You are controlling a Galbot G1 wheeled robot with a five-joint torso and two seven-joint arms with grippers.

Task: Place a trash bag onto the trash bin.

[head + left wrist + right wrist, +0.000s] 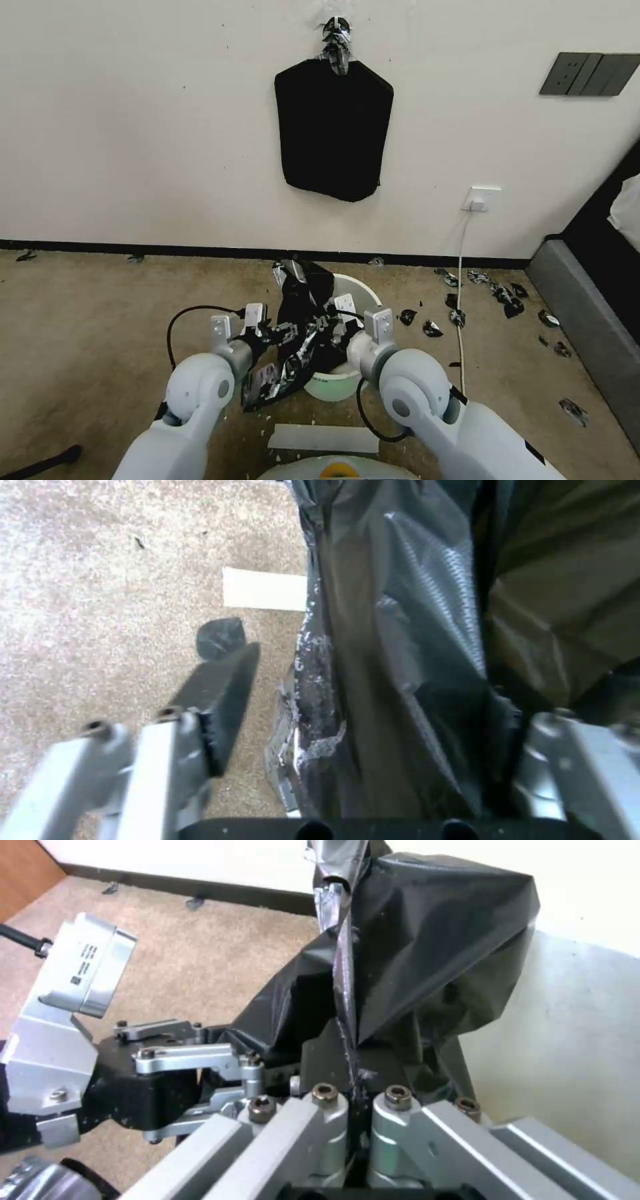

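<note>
Together, both grippers meet over the round cream-white plastic trash bin (360, 287): the right gripper (350, 1090) is clamped on a fold of the thin, glossy black crinkled trash bag (300, 320), while the left gripper (373, 695) stands wide with bag film between its fingers (223, 695). Bag folds rise above both grippers and hang down past the bin's left side.

Glossy black trash bag (301, 320), cream-white trash bin (353, 293)
</note>
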